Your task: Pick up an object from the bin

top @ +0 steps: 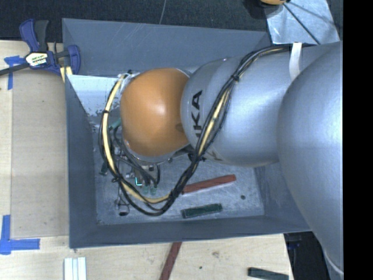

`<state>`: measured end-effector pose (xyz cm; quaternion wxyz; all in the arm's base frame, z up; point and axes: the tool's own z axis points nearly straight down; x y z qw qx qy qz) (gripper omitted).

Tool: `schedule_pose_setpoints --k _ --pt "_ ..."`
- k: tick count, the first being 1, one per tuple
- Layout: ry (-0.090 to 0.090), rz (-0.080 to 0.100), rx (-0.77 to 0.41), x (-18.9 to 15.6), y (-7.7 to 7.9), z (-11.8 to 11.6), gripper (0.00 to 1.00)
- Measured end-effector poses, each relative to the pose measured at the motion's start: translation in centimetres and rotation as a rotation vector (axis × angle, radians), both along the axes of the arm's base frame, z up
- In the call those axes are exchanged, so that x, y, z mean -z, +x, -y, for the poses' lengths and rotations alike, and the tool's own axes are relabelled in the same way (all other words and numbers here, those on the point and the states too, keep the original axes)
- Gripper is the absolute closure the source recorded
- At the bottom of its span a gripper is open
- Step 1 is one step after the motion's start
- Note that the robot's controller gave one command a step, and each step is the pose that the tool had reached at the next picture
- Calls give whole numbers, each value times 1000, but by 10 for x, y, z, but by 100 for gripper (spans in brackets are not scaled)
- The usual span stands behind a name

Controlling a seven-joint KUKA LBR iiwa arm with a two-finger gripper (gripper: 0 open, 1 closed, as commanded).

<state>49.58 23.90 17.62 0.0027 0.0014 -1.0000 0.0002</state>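
Observation:
My gripper hangs low over the bin's left half, and only a dark part of its body shows. A reddish-brown flat stick lies slanted on the bin floor just right of the gripper. Below that stick, a dark green rectangular bar rests near the front wall. What lies directly beneath the gripper is hidden.
The big silver arm and its orange dome cover the bin's middle and right side, with black and yellow cables looping down to the floor at front left. A small dark piece lies by the cables near the front-left corner.

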Motion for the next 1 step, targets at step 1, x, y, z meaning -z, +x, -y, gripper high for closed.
schedule_pose_setpoints --k 1 --pt "2 7 4 -4 2 1 0"
